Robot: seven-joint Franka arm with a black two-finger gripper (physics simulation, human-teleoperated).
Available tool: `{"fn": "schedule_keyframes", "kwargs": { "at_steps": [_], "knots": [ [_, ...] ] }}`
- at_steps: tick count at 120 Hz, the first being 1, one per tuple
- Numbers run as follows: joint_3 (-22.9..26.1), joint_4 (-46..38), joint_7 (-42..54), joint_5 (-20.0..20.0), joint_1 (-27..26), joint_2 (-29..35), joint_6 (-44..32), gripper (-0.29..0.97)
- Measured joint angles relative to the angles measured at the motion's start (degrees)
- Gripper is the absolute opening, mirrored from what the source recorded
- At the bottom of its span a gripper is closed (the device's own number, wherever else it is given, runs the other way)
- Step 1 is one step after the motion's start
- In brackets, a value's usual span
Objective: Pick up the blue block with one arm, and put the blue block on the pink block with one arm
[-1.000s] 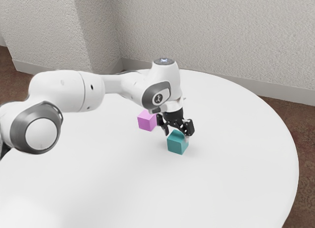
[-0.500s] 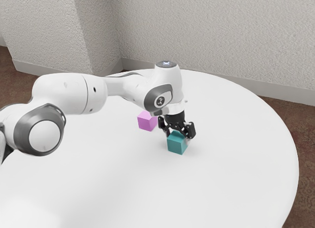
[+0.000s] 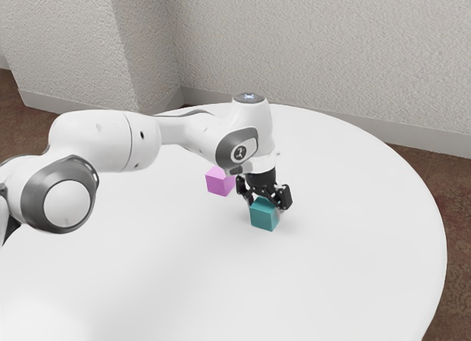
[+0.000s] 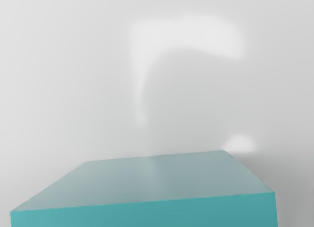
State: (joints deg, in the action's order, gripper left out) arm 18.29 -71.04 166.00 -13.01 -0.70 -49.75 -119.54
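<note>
Hovering low over the blue block [image 3: 264, 216]
My gripper [image 3: 265, 199] is open, jaws astride the block's top on the table [image 3: 353, 267]; closing this shallow could let it slip or tip, and the pink block [image 3: 218, 182] sits near enough to be nudged.

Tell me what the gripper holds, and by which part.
Cannot tell: the gripper is low over the blue block, which stands on the table.

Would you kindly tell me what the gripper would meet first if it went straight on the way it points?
Most likely the blue block, directly under the downward-pointing gripper; the pink block sits aside.
</note>
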Motion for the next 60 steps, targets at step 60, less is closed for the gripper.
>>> {"fn": "schedule_keyframes", "kwargs": {
  "at_steps": [60],
  "knots": [
    [-0.01,0.35,0.00,-0.01,0.00,-0.23,0.04,0.52]
  ]
}}
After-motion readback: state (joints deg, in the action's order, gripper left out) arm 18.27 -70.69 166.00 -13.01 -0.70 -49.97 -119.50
